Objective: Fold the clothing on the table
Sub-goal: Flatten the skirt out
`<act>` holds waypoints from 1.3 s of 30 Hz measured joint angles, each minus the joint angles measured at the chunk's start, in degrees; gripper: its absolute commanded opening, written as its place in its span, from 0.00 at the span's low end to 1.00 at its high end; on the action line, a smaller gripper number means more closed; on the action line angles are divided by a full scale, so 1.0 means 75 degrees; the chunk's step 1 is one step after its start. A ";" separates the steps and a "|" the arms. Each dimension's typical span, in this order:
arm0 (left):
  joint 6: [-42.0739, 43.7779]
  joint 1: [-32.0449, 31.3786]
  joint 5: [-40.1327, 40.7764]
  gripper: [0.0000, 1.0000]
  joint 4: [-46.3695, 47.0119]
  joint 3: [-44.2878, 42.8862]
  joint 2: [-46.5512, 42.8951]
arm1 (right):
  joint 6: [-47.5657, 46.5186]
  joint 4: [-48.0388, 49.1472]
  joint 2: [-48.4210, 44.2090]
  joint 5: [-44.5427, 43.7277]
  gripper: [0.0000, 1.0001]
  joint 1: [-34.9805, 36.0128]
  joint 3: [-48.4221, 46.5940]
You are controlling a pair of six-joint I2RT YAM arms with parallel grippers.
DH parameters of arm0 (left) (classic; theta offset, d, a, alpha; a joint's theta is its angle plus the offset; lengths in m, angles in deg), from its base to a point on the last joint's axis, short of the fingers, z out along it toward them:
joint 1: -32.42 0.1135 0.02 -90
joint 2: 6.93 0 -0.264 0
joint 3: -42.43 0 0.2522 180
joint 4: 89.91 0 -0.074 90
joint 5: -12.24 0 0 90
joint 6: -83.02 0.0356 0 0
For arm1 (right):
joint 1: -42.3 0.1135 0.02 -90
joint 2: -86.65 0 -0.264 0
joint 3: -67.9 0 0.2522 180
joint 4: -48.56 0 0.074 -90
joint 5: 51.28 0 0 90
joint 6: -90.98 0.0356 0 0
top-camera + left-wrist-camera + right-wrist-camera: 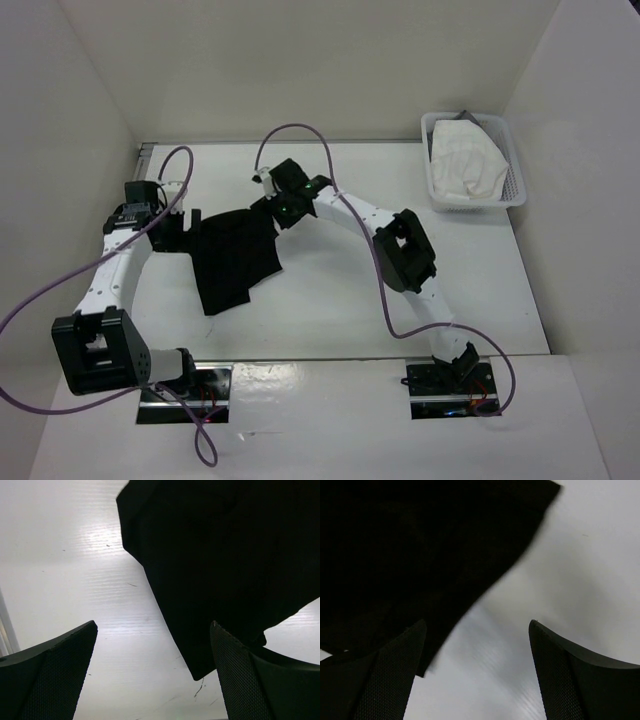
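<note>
The arm bases stand at the near edge of the large flat white tabletop [340,310]. Beyond them, the plain black soft fabric garment [235,260] lies left of centre on the tabletop. It is rumpled into an irregular shape, with one lobe reaching toward the near side, and no fold is complete.

The left gripper [154,630] is stationed at the garment's left edge and the right gripper [477,625] at its far right corner. Both sets of jaws are spread wide, and neither wrist view shows fabric pinched.

- **Left wrist view:** a pointed corner of the garment lies between the fingers, nearer the right-hand one. This placement appears to prepare a grasp on that corner.
- **Right wrist view:** the fabric edge runs diagonally past the left-hand finger, with bare tabletop under the gap.

The arms bracket opposite sides, probably so that one edge can be lifted evenly.

At the far right, well apart, a small white mesh basket [516,185] holds a white cloth [465,160].

**Limits of visibility**
- The matte black fabric shows no seams, so the garment type cannot be told.
- The right wrist view is blurred.
- From above, the grippers cover the garment's edges, so contact with the fabric cannot be confirmed.
</note>
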 measured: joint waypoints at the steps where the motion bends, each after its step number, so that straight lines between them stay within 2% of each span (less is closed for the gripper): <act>1: 0.0017 0.0000 -0.0038 0.99 0.0000 -0.0003 0.0131 | 0.0000 0.0009 0.0000 0.0003 0.87 0.0137 0.0000; 8: 0.0044 0.0000 -0.0262 0.99 -0.0029 -0.0338 0.0979 | -0.0003 0.0006 0.0181 0.0157 0.87 0.0985 -0.0026; 13: 0.0047 0.0000 -0.0475 0.99 0.0067 -0.0810 0.1623 | -0.0003 -0.0009 0.0414 0.0146 0.87 0.1032 0.0041; 19: 0.0047 0.0000 -0.0580 0.99 0.0093 -0.0842 0.1731 | -0.0099 0.0256 0.0274 -0.0189 0.87 0.1035 0.0510; 28: 0.0082 -0.0178 -0.0682 0.99 0.0160 -0.0839 0.1746 | -0.1032 0.0895 -0.1043 -0.1670 0.87 0.0944 0.2658; 39: 0.0274 -0.1510 -0.0498 0.99 0.0233 -0.0871 0.2259 | -0.2789 0.0889 -0.2649 -0.3095 0.88 0.0233 0.4730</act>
